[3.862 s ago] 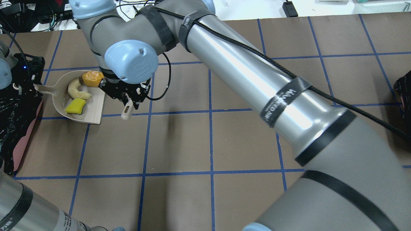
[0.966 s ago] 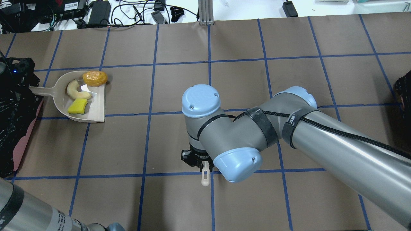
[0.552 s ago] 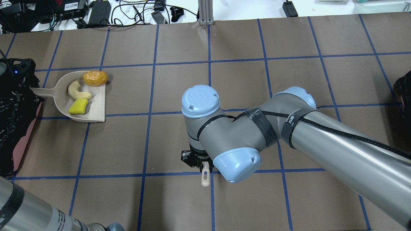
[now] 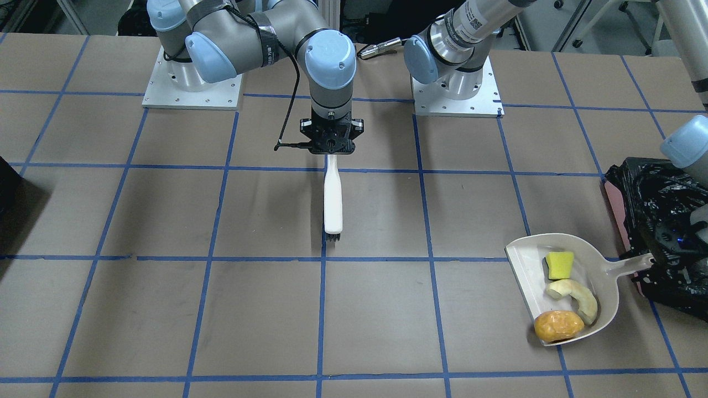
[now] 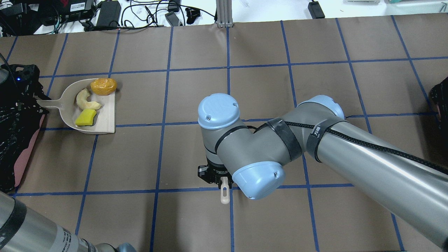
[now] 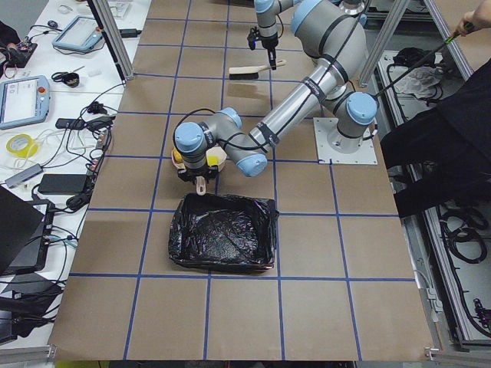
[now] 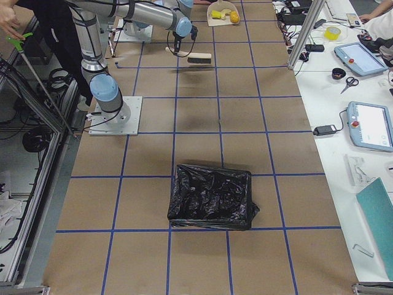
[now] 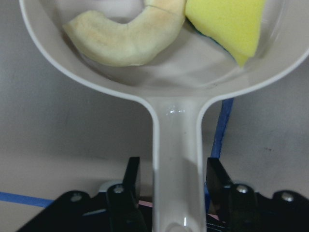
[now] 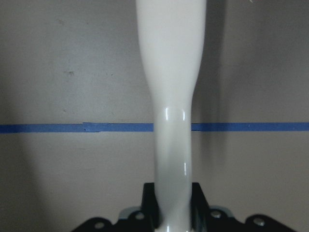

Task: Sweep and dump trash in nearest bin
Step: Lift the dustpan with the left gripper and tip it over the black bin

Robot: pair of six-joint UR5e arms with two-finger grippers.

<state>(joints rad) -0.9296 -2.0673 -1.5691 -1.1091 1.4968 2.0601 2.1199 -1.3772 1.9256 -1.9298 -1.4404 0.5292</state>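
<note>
Far left: black-lined bin [image 5: 14,140]. Beside it, left gripper [image 8: 171,166], jaws apart, straddling dustpan [image 5: 105,117] handle, slim gaps both sides. Pan carries banana slice [image 5: 84,100], yellow chunk [image 5: 85,117], orange lump [image 5: 103,86]. Mid-table: right gripper [image 4: 331,146] clamped on white brush [image 4: 332,196].

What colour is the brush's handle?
White brush handle, seen best in the exterior front-facing view.

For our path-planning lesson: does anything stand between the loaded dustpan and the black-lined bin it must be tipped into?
Nothing visible does. The dustpan sits beside the bin, its handle pointing at it with the left tool straddling the handle. The right tool and its brush are off at mid-table.
</note>
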